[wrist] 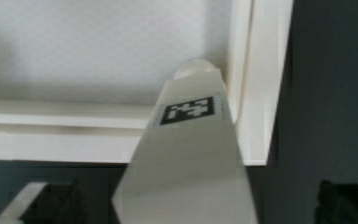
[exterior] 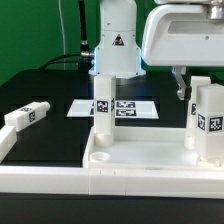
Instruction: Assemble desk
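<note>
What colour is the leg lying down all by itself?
The leg is white, with a small black-and-white tag on it. The exterior view shows it best.

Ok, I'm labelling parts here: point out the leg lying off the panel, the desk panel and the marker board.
lying leg (exterior: 25,117): exterior view, middle of its side face.
desk panel (exterior: 140,178): exterior view, on its front rim.
marker board (exterior: 80,108): exterior view, on its bare white end.

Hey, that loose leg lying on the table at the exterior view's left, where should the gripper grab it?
Probably best to take the loose leg around mid-length, coming straight down from above, jaws across its narrow width. It lies flat on the table, and its square section offers two parallel long faces.
</note>
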Controlling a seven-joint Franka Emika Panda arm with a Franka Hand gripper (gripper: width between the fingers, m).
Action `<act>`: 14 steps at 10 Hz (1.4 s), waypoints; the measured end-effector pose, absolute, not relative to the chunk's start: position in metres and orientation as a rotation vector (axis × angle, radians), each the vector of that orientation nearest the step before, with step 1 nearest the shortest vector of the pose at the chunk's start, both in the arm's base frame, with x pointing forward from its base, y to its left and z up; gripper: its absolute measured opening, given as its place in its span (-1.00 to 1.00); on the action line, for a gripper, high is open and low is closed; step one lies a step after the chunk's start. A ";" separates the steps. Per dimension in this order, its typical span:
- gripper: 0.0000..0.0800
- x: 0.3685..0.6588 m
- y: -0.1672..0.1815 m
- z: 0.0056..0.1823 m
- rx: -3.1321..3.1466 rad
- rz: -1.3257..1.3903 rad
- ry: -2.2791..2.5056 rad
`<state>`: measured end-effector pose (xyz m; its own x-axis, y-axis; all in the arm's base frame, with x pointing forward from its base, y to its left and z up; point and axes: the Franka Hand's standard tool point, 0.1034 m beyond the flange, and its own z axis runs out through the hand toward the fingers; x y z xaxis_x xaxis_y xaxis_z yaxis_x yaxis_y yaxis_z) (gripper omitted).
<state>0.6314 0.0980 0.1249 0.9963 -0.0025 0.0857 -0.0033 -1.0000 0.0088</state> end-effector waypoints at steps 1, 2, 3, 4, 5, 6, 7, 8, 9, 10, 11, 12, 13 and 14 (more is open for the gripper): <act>0.62 0.631 0.098 0.125 3.130 0.134 -0.008; 0.31 0.631 0.098 0.125 3.130 0.134 -0.008; -0.15 0.631 0.098 0.125 3.130 0.134 -0.008; -0.28 0.631 0.098 0.125 3.129 0.134 -0.007; -0.28 0.631 0.098 0.125 3.129 0.134 -0.008; -0.28 0.631 0.098 0.125 3.129 0.134 -0.009; -0.28 0.631 0.098 0.125 3.130 0.134 -0.060; -0.28 0.631 0.096 0.125 3.137 0.132 -0.103; -0.28 0.632 0.093 0.124 3.153 0.129 -0.250; -0.28 0.631 0.091 0.124 3.148 0.127 -0.468; -0.27 0.631 0.090 0.123 3.132 0.127 -0.610; -0.27 0.631 0.090 0.123 3.116 0.132 -0.712; -0.27 0.631 0.090 0.123 3.087 0.127 -0.887; -0.27 0.631 0.090 0.123 3.059 0.123 -0.991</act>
